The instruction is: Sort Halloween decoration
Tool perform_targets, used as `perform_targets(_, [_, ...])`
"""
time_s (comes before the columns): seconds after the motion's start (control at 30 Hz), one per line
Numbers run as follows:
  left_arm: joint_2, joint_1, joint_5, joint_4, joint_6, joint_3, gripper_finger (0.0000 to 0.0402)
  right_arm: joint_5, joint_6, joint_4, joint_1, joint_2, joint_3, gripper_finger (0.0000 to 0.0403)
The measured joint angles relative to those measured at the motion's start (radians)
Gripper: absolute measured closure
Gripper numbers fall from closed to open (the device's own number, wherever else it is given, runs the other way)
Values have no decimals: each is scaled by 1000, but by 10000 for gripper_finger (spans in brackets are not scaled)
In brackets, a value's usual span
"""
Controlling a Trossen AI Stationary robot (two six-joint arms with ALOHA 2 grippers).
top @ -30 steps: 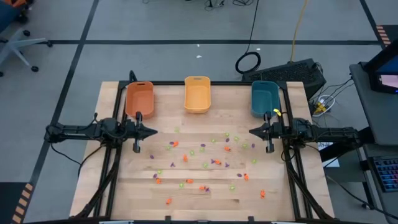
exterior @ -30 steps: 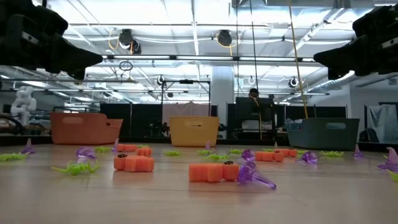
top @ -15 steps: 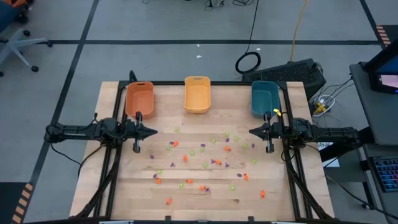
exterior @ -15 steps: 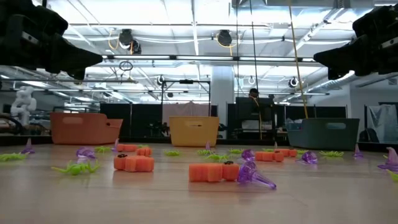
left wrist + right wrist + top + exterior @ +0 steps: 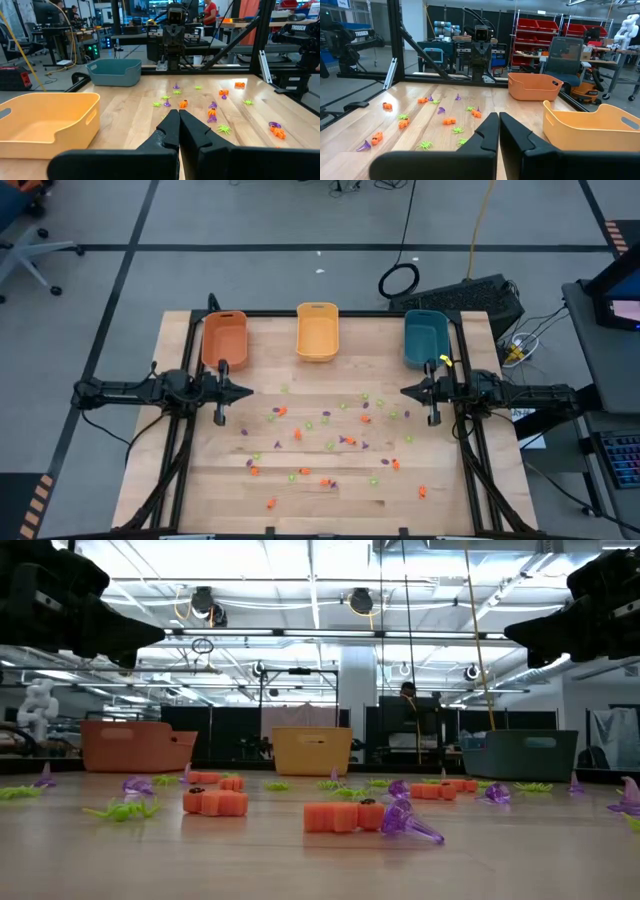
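Observation:
Tiny orange, light green and purple trinkets lie scattered over the middle and near part of the wooden table; the low view shows them resting flat on the wood. My left gripper hovers shut above the table's left side, level, pointing right. My right gripper hovers shut above the right side, pointing left. Each wrist view shows its own shut fingers with trinkets beyond them. Neither gripper touches anything.
Three oblong bins stand along the far edge: orange on the left, yellow in the middle, teal on the right. A black frame borders the table. A person stands in the room beyond.

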Motion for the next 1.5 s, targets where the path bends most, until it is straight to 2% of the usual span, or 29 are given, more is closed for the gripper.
perform_targets(0.57, [0, 0, 0, 0, 0, 0, 402, -1, 0, 3, 0, 0, 0, 403])
perform_targets(0.97, [0, 0, 0, 0, 0, 0, 402, -1, -27, -14, 0, 2, 108, 403])
perform_targets(1.07, [0, 0, 0, 0, 0, 0, 402, 12, -32, -29, 0, 23, 166, 403])
perform_targets(1.17, [0, 0, 0, 0, 0, 0, 402, 29, -44, -125, 0, 65, 244, 403])
perform_targets(1.3, [0, 0, 0, 0, 0, 0, 402, 28, -56, -256, 0, 142, 359, 403])
perform_targets(1.5, [0, 0, 0, 0, 0, 0, 402, 27, -57, -322, 0, 281, 525, 403])
